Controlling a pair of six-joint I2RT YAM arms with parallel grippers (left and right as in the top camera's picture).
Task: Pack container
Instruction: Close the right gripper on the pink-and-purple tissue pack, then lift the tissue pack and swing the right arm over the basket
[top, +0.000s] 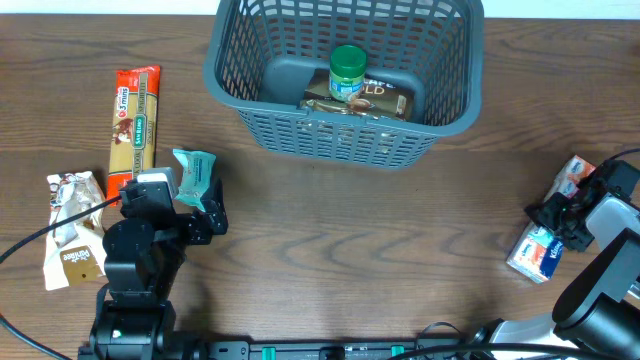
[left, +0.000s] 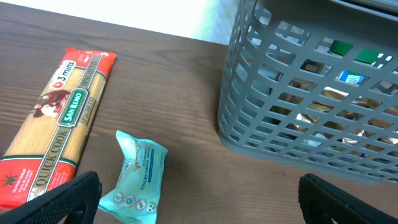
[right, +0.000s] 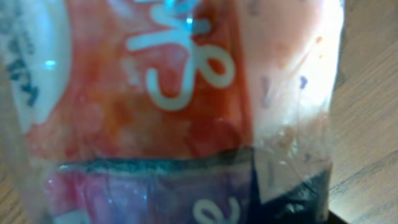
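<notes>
The container (top: 340, 140) lies ahead-right of the wide-spread left gripper (left: 199, 199); well apart from the right gripper (top: 560, 213), whose grip I cannot tell.

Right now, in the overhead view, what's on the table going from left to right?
white snack bag → spaghetti packet → teal packet → dark grey-blue basket → blue-and-white tissue pack. The red-and-white part is the other end of that last one, so it's left out.
</notes>
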